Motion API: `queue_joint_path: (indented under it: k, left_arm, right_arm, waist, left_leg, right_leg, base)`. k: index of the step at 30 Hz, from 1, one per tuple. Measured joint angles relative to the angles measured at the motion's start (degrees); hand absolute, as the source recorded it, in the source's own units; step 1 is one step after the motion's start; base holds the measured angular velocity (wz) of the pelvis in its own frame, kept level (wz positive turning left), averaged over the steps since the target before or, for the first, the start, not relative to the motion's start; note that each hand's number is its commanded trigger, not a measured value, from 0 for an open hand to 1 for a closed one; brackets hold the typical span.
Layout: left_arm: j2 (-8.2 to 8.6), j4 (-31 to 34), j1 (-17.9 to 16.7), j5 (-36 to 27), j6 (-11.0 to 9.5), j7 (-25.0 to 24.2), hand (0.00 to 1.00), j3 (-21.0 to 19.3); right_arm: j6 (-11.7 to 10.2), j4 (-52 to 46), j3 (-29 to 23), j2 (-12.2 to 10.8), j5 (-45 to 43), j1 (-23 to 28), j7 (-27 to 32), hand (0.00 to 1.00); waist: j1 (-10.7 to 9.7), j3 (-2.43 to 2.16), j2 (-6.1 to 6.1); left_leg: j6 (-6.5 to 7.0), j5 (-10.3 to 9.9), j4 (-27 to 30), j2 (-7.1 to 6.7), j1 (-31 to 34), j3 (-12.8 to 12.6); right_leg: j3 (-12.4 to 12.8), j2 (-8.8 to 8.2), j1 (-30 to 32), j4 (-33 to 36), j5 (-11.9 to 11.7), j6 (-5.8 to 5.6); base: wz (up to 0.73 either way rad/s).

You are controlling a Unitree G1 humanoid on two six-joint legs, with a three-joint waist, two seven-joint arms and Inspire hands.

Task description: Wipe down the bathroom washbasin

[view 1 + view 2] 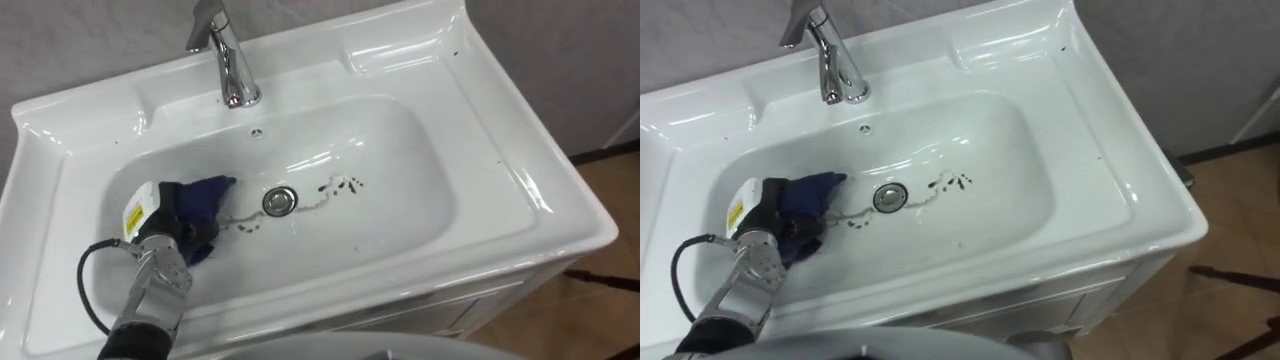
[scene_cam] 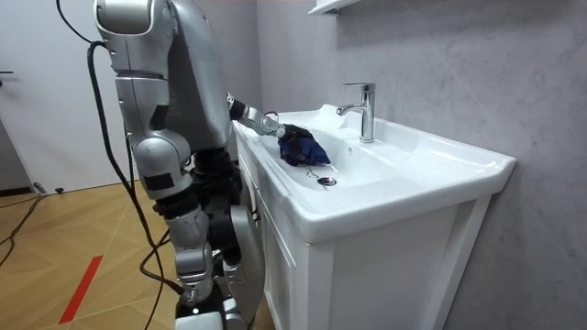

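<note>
Overhead, left hand [image 1: 163, 232] grips cloth [image 1: 207, 194] beside drain [image 1: 280, 200] and dark marks [image 1: 342, 185].

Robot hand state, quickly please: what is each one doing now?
Left robot hand: closed on the blue cloth in the basin.
Right robot hand: cannot be told.

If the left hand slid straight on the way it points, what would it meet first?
Likely the dark smears, then the drain; the left hand grips the blue cloth. Depth unclear.
</note>
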State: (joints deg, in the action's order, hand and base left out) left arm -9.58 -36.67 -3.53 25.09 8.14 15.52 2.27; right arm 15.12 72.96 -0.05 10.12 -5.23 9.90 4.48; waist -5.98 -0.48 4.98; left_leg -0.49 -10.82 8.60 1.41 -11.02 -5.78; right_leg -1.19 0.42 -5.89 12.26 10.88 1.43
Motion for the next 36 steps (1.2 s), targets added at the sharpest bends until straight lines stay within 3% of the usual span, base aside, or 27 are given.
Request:
queue_joint_path:
  k: [10, 12, 17, 23, 29, 36]
  left_arm:
    - [0.14, -2.62, 1.64, -9.74, -1.63, -3.19, 1.0, 0.11]
    - [0.13, -2.78, 1.84, -10.65, -2.2, -4.13, 1.0, 0.67]
    - [0.84, -2.84, 2.3, -12.57, -2.71, -5.84, 1.0, 1.37]
    - [1.13, -3.78, 4.62, -18.27, -3.91, -6.99, 1.0, 6.0]
    - [0.88, -3.77, 5.23, -19.86, -4.03, -7.41, 1.0, 6.04]
    - [0.06, -3.55, 5.4, -21.13, -3.22, -5.87, 1.0, 6.05]
  right_arm:
    - [1.32, 0.0, 0.0, -1.24, -1.61, 0.74, -2.54, 0.0]
    - [1.33, -0.02, 0.03, -1.74, -1.3, 0.76, -3.57, 0.0]
    - [2.52, 0.02, -0.07, -1.97, -1.57, 0.91, -4.68, 0.0]
    - [2.63, -1.89, 0.4, -2.12, -2.29, 1.44, -4.6, 0.0]
    - [3.27, -2.44, 0.48, -2.12, -3.84, 1.52, -4.39, 0.0]
    - [3.66, -3.23, 0.38, -2.01, -3.7, 1.54, -4.45, 0.0]
  waist:
    - [-0.66, -0.24, -1.21]
    - [-1.67, -0.18, -1.4]
    - [-2.3, -0.15, -1.36]
    - [-3.94, -0.12, -1.3]
    - [-4.94, 0.24, -0.22]
    - [-7.95, 0.33, -0.33]
  left_leg:
    - [0.01, -0.01, -0.23, -0.05, -0.44, -2.28]
    - [0.29, -0.2, -0.93, -0.02, -0.32, -2.31]
    - [0.59, -0.49, -1.33, 0.03, 0.01, -3.39]
    - [0.74, -0.97, -1.22, -0.03, 0.98, -3.65]
    - [0.75, -1.05, -1.19, 0.03, 1.38, -4.4]
    - [0.78, -1.08, -1.19, -0.01, 1.58, -6.9]
  right_leg:
    - [1.93, 0.03, 0.36, 0.66, -0.08, -0.72]
    - [1.59, 0.08, 0.48, 0.64, -0.27, -0.96]
    - [2.37, 0.23, 1.09, 0.59, -0.78, -0.85]
    - [2.61, 0.24, 2.24, 0.61, -0.73, -0.96]
    - [3.06, 0.31, 3.08, 0.63, -0.65, -1.02]
    - [4.67, 0.26, 5.08, 2.62, -0.28, -1.26]
  base:
    - [-0.06]
    - [0.02]
    - [-0.08]
    - [-0.03]
    - [-0.03]
    - [-0.11]
